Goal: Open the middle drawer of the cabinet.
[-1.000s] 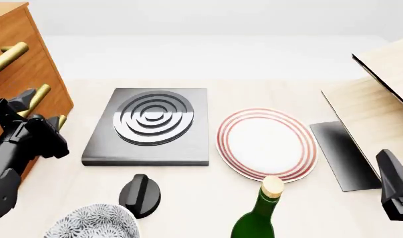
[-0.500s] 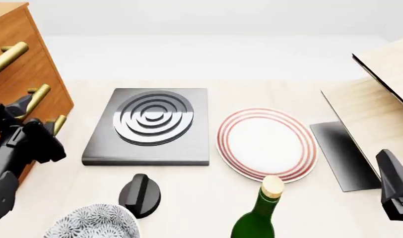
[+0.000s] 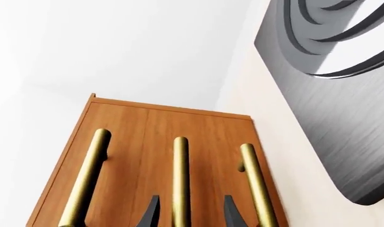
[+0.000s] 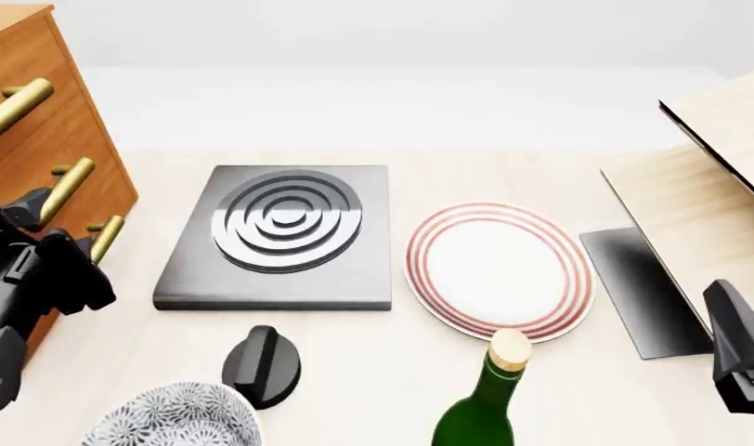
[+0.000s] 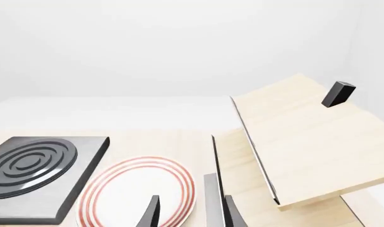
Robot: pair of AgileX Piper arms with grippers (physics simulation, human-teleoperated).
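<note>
Orange-brown wooden three-drawer cabinet stands at far left of the pale counter, w/ three brass bar handles. Left pincer sits at the middle drawer: fingers apart, one each side of its brass bar handle; contact can't be told. Drawer front lies flush w/ the others. Right pincer hangs w/ fingers apart, holding nothing, near the red-ringed white plate. Black ridged square slab lies between cabinet & plate.
</note>
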